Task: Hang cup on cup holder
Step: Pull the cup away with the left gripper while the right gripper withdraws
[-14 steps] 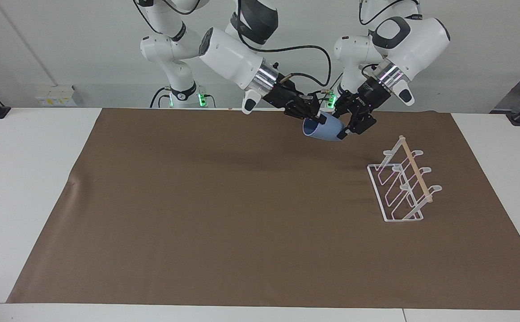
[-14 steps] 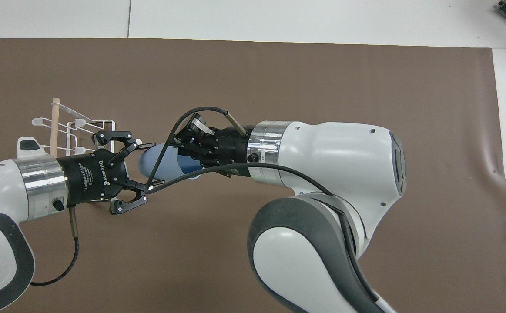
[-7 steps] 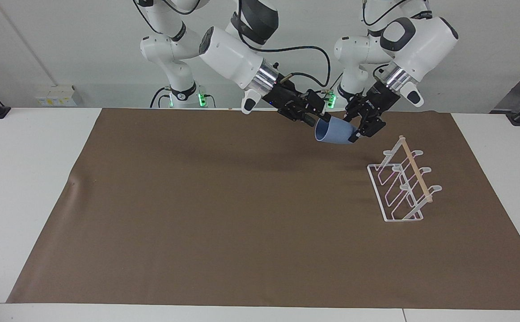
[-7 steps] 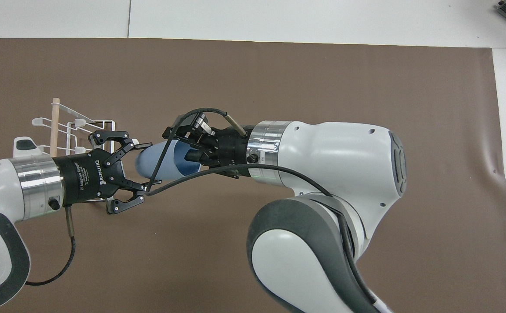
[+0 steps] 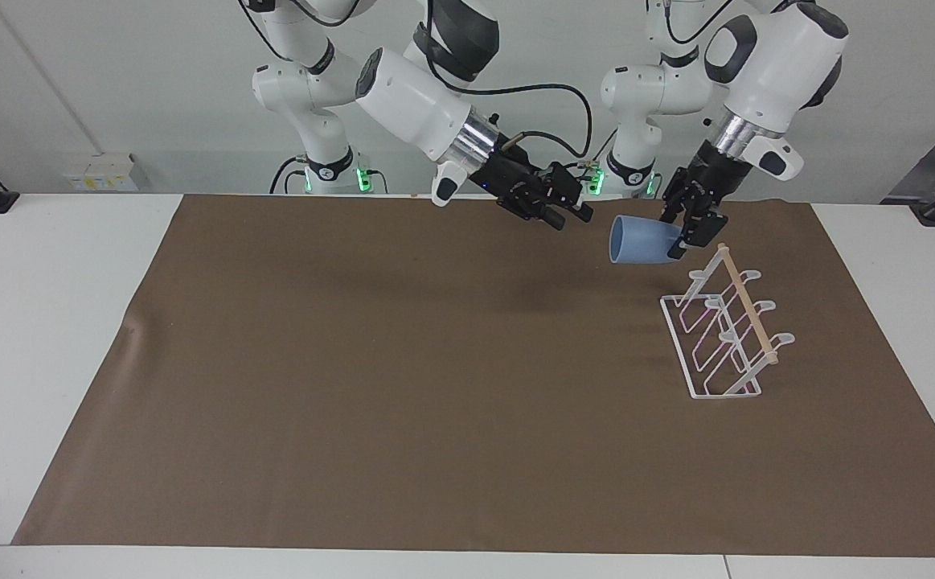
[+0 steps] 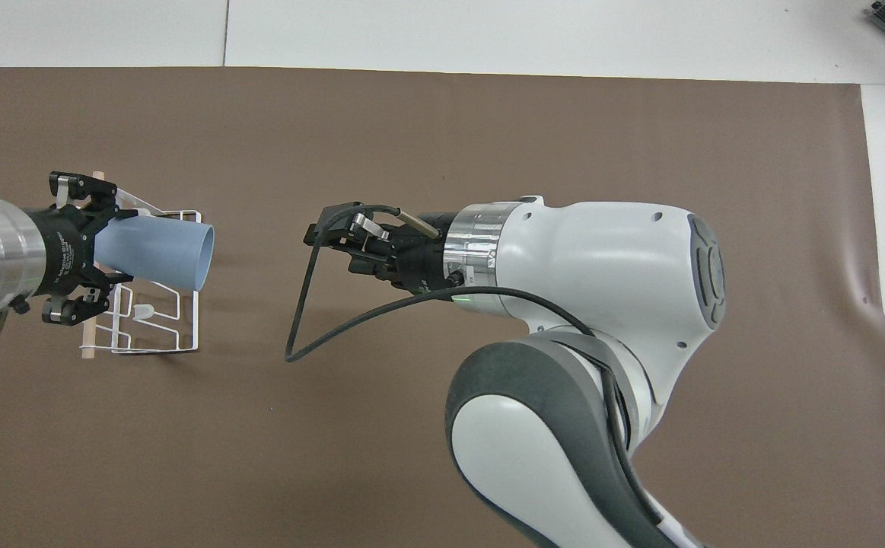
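The light-blue cup (image 5: 640, 241) is held sideways in the air by my left gripper (image 5: 682, 232), which is shut on its narrow base. The cup's mouth faces the right arm's end of the table. The white wire cup holder (image 5: 720, 342) with its wooden dowel (image 5: 744, 301) stands on the mat toward the left arm's end. The cup hangs well above the holder, around its middle, apart from the prongs. In the overhead view the cup (image 6: 160, 251) and left gripper (image 6: 100, 251) cover part of the holder (image 6: 164, 339). My right gripper (image 5: 567, 213) is open and empty over the mat, also seen from overhead (image 6: 332, 240).
A brown mat (image 5: 354, 362) covers most of the white table (image 5: 41, 322). A black cable loop (image 6: 297, 327) hangs from the right gripper's wrist. A fold wrinkles the mat near the right arm's end (image 5: 133, 330).
The right gripper let go of the cup. The left gripper closed on the cup's base and carried it toward the holder.
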`<state>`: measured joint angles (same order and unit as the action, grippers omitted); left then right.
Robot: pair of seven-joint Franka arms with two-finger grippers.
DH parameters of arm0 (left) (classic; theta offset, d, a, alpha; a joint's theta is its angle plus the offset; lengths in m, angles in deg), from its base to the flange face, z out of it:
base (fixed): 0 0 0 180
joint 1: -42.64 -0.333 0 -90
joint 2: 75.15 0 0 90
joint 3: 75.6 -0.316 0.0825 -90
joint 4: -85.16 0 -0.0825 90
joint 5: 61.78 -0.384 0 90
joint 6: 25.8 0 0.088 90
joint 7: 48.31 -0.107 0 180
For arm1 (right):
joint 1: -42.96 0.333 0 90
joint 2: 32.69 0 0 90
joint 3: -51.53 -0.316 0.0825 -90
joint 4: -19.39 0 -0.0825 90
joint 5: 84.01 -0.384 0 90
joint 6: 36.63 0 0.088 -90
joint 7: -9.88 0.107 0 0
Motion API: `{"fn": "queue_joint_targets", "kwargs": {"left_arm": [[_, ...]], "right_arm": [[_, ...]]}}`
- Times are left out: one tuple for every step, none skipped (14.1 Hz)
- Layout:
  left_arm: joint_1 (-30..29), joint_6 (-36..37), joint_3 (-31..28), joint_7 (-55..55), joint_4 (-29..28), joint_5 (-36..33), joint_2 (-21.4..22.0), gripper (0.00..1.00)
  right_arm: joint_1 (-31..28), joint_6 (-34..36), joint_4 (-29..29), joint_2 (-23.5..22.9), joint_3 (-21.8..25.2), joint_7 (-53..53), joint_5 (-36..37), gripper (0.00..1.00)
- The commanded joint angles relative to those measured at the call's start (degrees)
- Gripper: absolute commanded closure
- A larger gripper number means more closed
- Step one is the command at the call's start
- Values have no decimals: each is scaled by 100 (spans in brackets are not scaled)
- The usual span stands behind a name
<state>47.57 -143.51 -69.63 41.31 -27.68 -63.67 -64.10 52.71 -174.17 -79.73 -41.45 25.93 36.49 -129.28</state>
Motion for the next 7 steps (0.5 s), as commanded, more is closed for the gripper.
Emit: {"fn": "queue_joint_targets", "kwargs": {"left_arm": [[51,-268,19,82,237,-1047,-208,100],[60,-366,28,73,237,-1425,-235,100],[78,-402,28,29,245,-1820,-270,100],[139,-454,37,12,245,-2242,-314,100],[218,-533,37,3,245,-2655,-392,100],[279,-560,37,11,245,-3016,-524,100],[358,-551,37,20,237,-3368,-595,100]], "right_arm": [[-516,804,24,40,-25,-1372,535,35],[-727,1086,33,75,-25,-1891,615,35],[-938,1384,42,128,-25,-2348,624,35],[-1131,1631,42,181,-16,-2779,677,35],[-1325,1825,51,207,-7,-3236,834,35],[-1518,2009,77,225,-7,-3719,1131,35],[-1685,2142,103,269,-7,-4194,1508,35]]}}
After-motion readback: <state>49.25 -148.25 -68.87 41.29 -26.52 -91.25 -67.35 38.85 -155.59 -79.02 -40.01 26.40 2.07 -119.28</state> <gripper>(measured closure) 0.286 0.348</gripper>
